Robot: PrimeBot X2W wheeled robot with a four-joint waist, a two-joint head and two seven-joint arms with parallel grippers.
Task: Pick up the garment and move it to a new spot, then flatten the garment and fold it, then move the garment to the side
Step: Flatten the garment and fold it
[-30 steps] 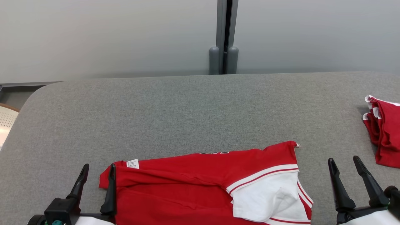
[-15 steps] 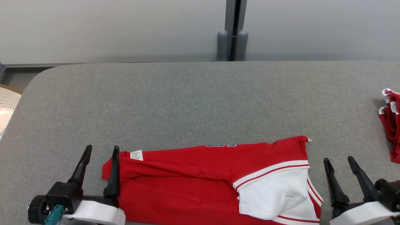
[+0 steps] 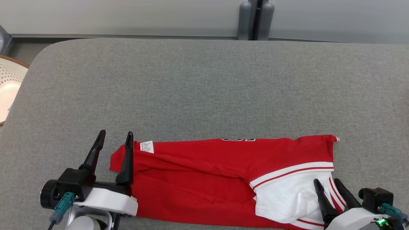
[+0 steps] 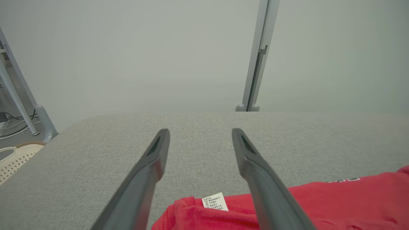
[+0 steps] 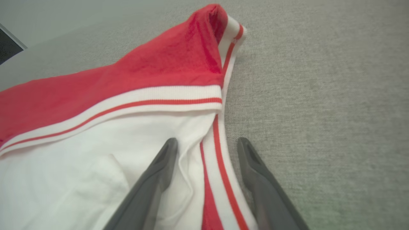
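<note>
Garment, red knit with white striped trim (image 3: 204, 172), lay lengthwise across grey fabric table (image 3: 204, 89), left gripper (image 3: 115, 132) at its labelled end, right gripper (image 3: 326, 180) straddling its striped edge (both spread, empty).

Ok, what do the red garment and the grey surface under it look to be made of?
Red garment: soft knit fabric, probably jersey, matte; it creases, and its striped trim shows ribbing. Grey surface: woven upholstery-like cloth, matte, with a fine heathered weave; what lies beneath cannot be told.
</note>
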